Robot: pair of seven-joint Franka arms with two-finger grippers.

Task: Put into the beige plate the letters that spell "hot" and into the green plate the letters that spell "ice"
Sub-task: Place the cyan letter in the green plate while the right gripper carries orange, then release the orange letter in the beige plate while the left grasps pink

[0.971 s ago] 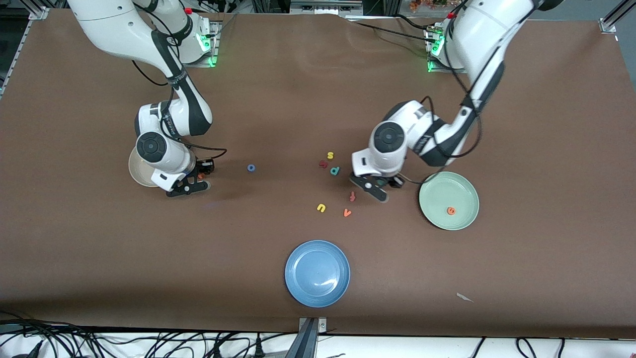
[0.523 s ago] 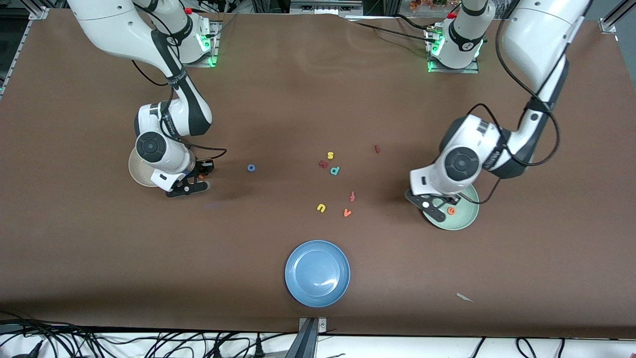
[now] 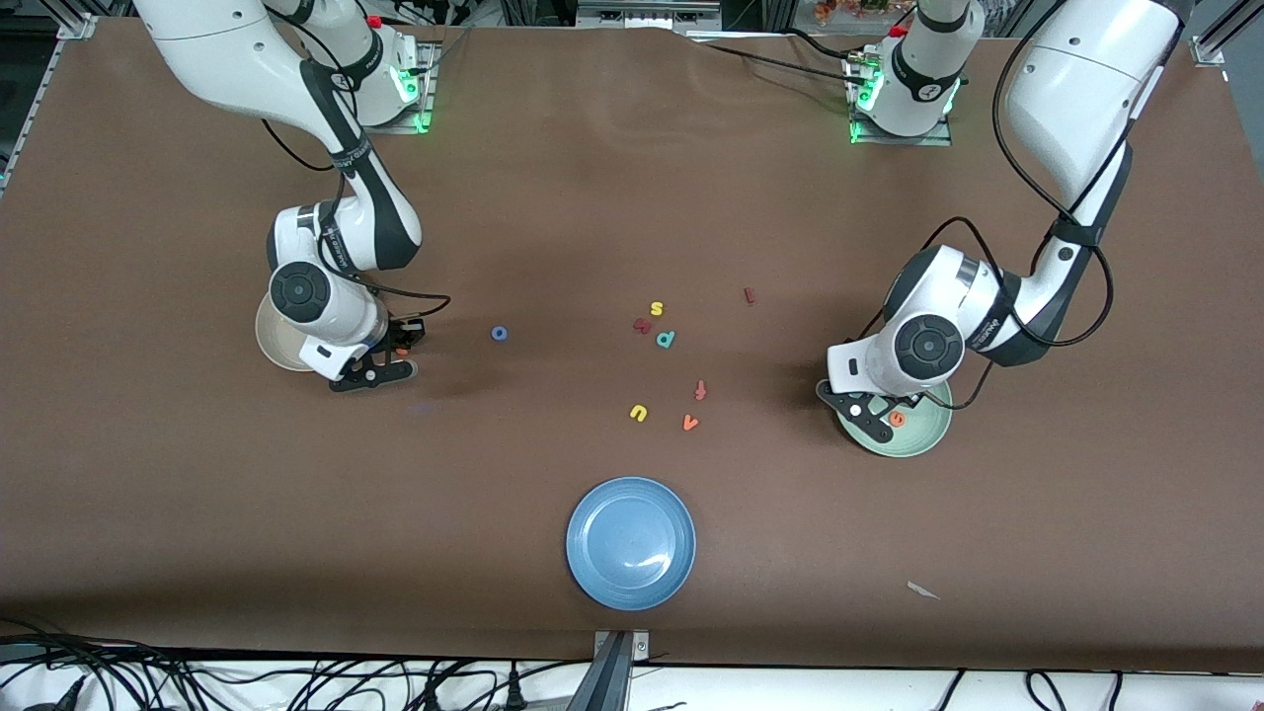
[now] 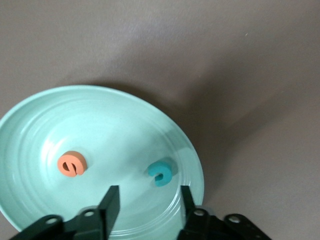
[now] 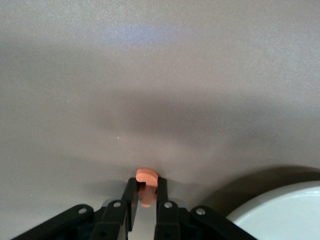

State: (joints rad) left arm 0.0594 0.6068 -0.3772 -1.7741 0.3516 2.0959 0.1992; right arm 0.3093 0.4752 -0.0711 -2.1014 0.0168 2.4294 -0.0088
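My right gripper (image 3: 383, 361) stays low beside the beige plate (image 3: 267, 341), shut on the orange t (image 5: 145, 176), which sticks out past its fingertips. The plate's rim (image 5: 280, 215) shows in the right wrist view. Over the green plate (image 3: 928, 434) my left gripper (image 4: 148, 192) is open with nothing between its fingers. In the green plate (image 4: 75, 115) lie the teal c (image 4: 161, 172) and the orange e (image 4: 72, 164). The blue o (image 3: 500, 333) and dark red i (image 3: 750, 294) lie on the table.
Loose letters lie mid-table: yellow s (image 3: 656, 309), a dark red piece (image 3: 642, 325), teal p (image 3: 666, 339), red-orange f (image 3: 700, 389), yellow u (image 3: 638, 413), orange v (image 3: 690, 423). A blue plate (image 3: 630, 542) sits nearest the front camera.
The left arm swung from the loose letters to over the green plate and its gripper opened; the teal c now lies in the plate. The right gripper tightened on the orange t without moving away.
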